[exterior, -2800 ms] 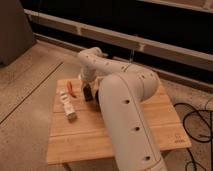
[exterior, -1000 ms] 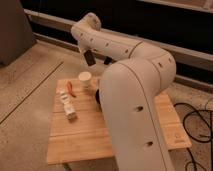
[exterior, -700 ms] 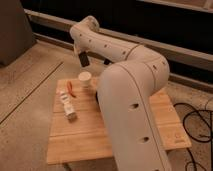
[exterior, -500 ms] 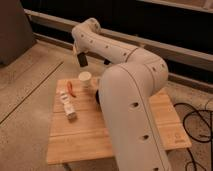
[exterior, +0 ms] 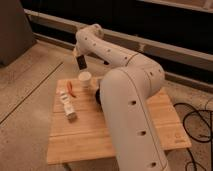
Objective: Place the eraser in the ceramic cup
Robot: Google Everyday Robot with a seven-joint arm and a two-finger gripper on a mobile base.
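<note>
Wooden table (exterior: 150,125), ceramic cup (exterior: 85,79) near far edge, gripper (exterior: 80,64) hovering above, grip state unclear.

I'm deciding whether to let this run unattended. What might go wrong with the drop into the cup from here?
The gripper hangs above the ceramic cup, slightly left of it in this view; a release may strike the rim or land on the table. Lowering off-centre might knock the cup over towards the pale box. The eraser cannot be told from the dark gripper tip, so the hold is unconfirmed.
</note>
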